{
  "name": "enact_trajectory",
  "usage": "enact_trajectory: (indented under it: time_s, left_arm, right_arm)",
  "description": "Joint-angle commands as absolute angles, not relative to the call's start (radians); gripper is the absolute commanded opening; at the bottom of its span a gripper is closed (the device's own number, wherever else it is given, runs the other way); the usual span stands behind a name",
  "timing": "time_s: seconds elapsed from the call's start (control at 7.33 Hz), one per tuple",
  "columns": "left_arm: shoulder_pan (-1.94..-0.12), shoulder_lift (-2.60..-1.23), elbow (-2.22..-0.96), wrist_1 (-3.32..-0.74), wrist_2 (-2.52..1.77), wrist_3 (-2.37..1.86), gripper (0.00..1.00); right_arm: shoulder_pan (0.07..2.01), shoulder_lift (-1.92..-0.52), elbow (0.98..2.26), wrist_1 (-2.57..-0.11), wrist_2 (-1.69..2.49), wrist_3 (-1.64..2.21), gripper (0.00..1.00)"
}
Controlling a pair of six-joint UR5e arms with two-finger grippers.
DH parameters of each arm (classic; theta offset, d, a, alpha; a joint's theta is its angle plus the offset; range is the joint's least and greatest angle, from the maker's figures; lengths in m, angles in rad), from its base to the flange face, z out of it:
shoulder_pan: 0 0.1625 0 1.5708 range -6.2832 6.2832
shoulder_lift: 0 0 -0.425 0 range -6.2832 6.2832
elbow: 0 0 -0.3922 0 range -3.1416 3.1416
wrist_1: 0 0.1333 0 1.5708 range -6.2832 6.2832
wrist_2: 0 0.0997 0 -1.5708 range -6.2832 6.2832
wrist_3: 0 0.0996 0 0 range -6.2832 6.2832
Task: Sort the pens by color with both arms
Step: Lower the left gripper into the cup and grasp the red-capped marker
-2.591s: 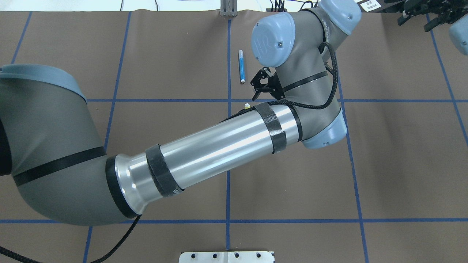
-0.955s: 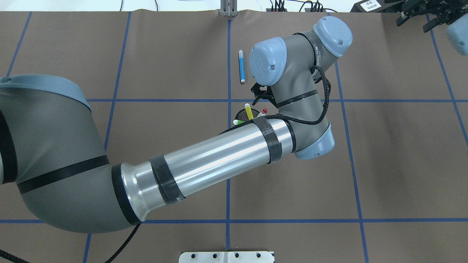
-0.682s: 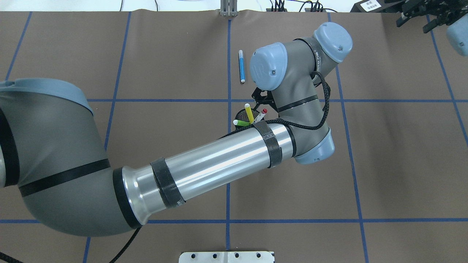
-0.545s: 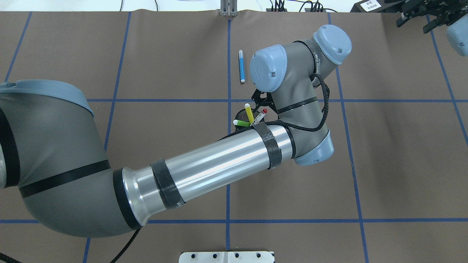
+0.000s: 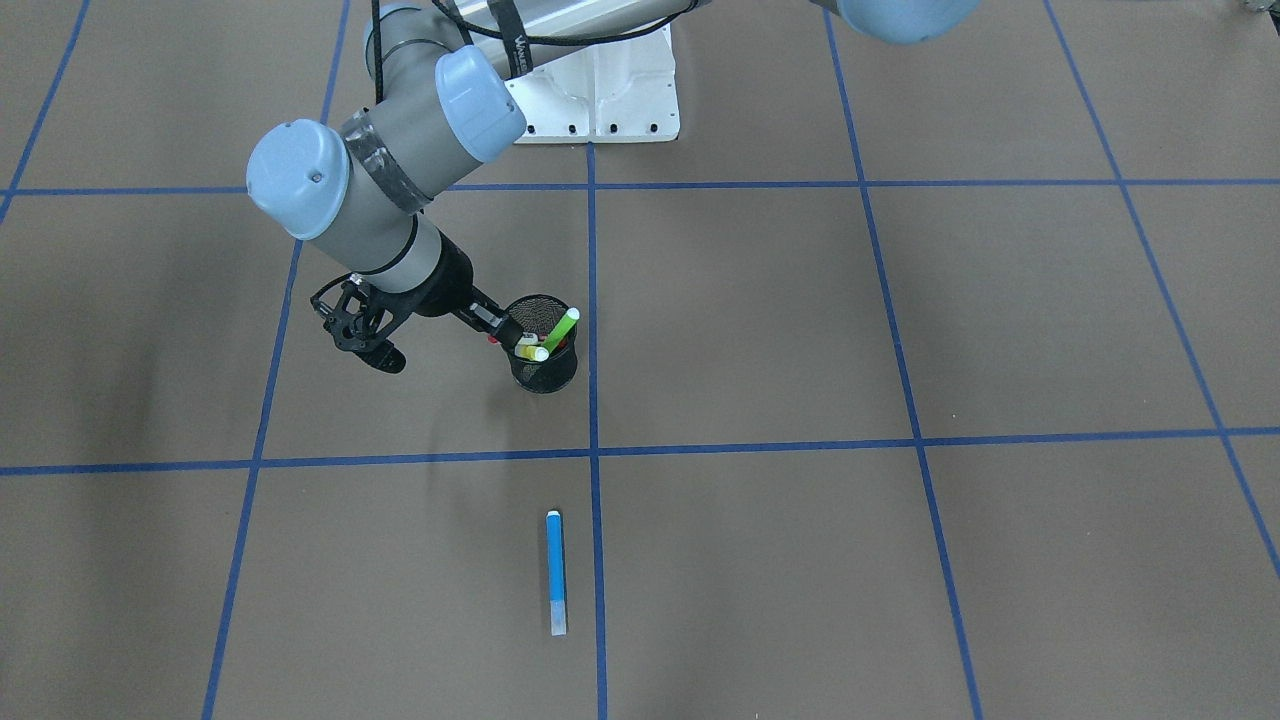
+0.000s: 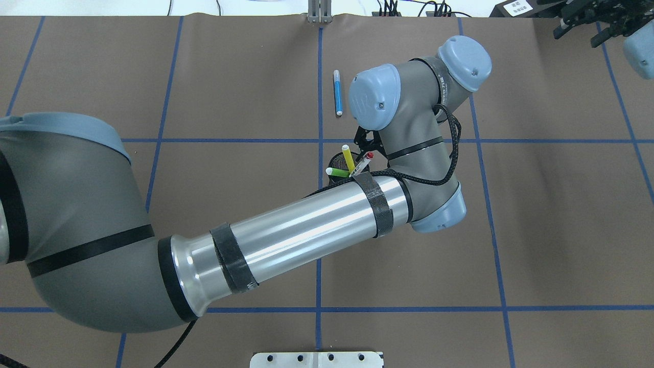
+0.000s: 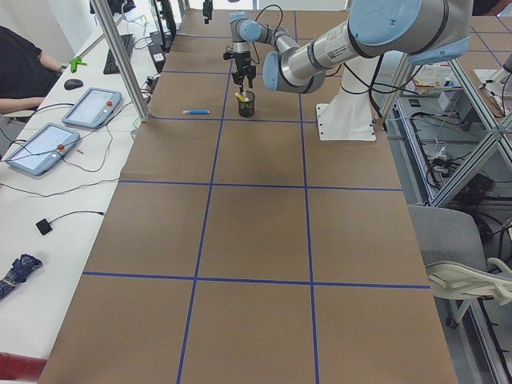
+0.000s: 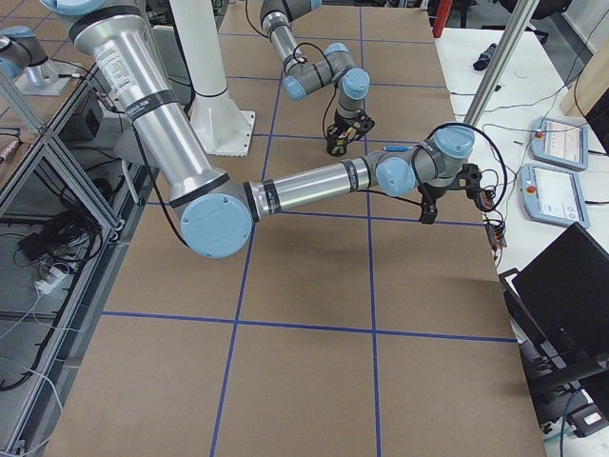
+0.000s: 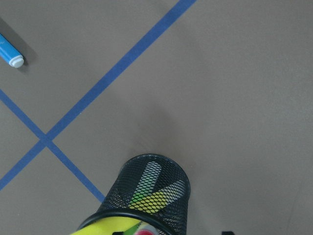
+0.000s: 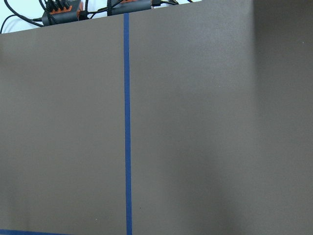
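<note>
A black mesh cup (image 5: 543, 378) stands near the table's middle and holds three pens. These are the yellow pen (image 6: 348, 157), the green pen (image 5: 563, 324) and the white pen with a red cap (image 6: 363, 163). The blue pen (image 5: 555, 570) lies flat on the mat, apart from the cup on the side away from the robot's base. My left gripper (image 5: 497, 331) reaches across the centre line to the cup's rim, open, its tips at the red cap. My right gripper (image 6: 582, 25) hangs open at the far right edge, away from all pens.
The left arm's silver forearm (image 6: 306, 225) crosses over the middle of the mat and hides part of the cup in the overhead view. The white mounting base (image 5: 600, 90) sits at the robot's side. Tablets and a person's arm (image 7: 24, 68) are beside the table.
The left wrist has come down, uncovering the cup and its three pens. The gripper has come down to the red cap. The blue pen stayed put.
</note>
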State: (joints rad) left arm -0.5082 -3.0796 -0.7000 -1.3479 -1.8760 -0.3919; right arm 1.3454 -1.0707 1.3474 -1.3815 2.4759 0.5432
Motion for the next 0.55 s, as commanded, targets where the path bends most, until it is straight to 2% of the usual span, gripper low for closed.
enact_trajectory:
  time_s: [0.0, 0.41]
  left_arm:
    - [-0.508, -3.077, -0.699, -1.374, -1.852, -0.394, 0.68]
    - [-0.509, -3.076, -0.699, -1.374, -1.845, -0.4, 0.64]
  right_arm:
    - [1.344, -1.071, 1.347, -1.382, 2.476, 0.541, 0.99]
    - [1.344, -1.071, 1.348, -1.381, 2.476, 0.541, 0.99]
